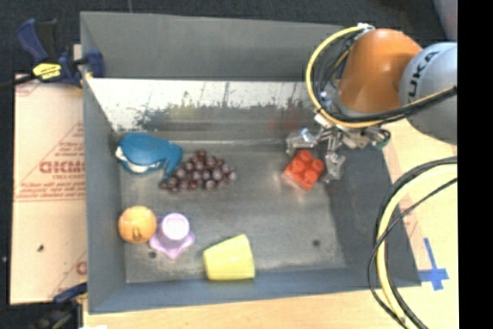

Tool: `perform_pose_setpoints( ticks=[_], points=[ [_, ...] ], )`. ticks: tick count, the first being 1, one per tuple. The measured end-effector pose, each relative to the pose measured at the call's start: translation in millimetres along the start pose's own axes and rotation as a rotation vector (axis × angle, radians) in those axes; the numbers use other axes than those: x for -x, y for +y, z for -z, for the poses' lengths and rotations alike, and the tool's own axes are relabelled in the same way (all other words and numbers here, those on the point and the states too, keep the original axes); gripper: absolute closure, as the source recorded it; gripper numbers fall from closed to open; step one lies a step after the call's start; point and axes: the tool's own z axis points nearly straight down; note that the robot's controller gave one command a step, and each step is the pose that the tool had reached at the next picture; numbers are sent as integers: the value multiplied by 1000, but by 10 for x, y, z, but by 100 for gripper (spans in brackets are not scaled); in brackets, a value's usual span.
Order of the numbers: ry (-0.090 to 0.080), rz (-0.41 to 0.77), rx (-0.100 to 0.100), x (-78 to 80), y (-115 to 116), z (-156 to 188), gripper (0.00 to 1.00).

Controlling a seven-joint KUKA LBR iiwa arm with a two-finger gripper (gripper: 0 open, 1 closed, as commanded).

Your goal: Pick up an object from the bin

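My gripper (316,155) hangs at the right side of the bin, near the back wall. Its two metal fingers stand apart, so it is open. A red studded toy brick (303,169) lies on the bin floor right under the fingers, its upper right edge between the two tips. I cannot tell whether the fingers touch the brick.
A bunch of dark purple grapes (198,171) lies mid-bin, with a blue and white rounded thing (146,152) to its left. In the front left are an orange fruit (136,225), a lilac capped piece (173,234) and a yellow cup (229,258) on its side.
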Motion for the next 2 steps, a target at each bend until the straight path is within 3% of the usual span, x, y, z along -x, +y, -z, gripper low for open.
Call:
perform_pose_setpoints(
  ticks=[1,2],
  points=[
    [-7,-5,-7,7,-26,91,100],
    [2,-4,3,-6,-6,459,100]
  ],
)
